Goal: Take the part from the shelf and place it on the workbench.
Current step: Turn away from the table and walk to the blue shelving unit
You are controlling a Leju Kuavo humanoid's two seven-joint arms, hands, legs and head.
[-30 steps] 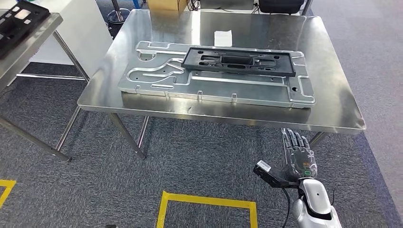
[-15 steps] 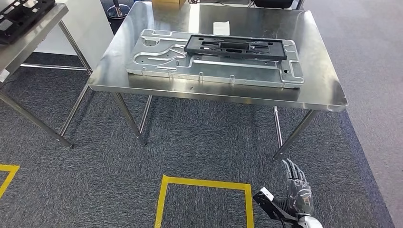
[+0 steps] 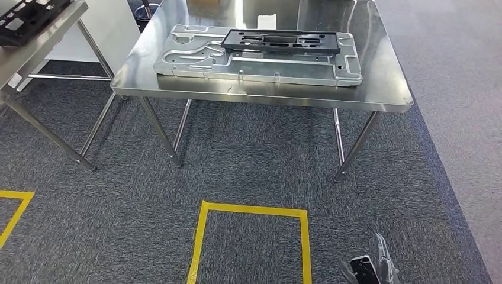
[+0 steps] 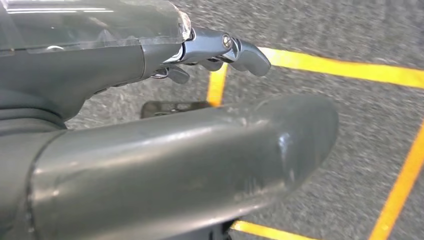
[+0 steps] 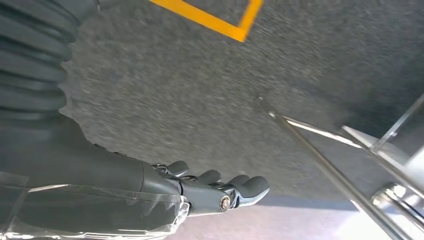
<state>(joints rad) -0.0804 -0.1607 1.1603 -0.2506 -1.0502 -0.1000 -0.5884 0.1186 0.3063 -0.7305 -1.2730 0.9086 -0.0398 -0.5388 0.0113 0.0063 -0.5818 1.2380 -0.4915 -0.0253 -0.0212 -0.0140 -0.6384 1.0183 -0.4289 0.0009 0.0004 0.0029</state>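
Workbench: one bare stainless-steel table on slim tube legs (image 3: 379, 89), ahead of me across the grey carpet; I judge it the set-down surface for the task.
Fixture plate: one large silver stamped-metal plate with cut-outs (image 3: 201, 59), lying flat on the workbench, apparently as a seat for the part.
Part: one long black plastic frame with rectangular openings (image 3: 279, 41), resting flat on the plate's far half. It lies on the workbench, so I judge placement done.
Shelf: one grey metal shelf top at the far left (image 3: 35, 35), carrying one further black frame (image 3: 26, 18), cropped by the picture edge.
Floor marking: one yellow taped square (image 3: 251, 236) on the carpet between me and the workbench, plus one partial yellow corner at the left; likely standing positions.
My left hand (image 4: 150, 120): hanging over the yellow tape, thumb thick in the foreground, fingers loosely curled apart, grasping nothing.
My right hand (image 5: 165, 195): hanging above the carpet near a workbench leg, fingers extended side by side, grasping nothing; its tip appears low in the head view (image 3: 379, 266).
Both hands: empty because no load remains, in my judgement.
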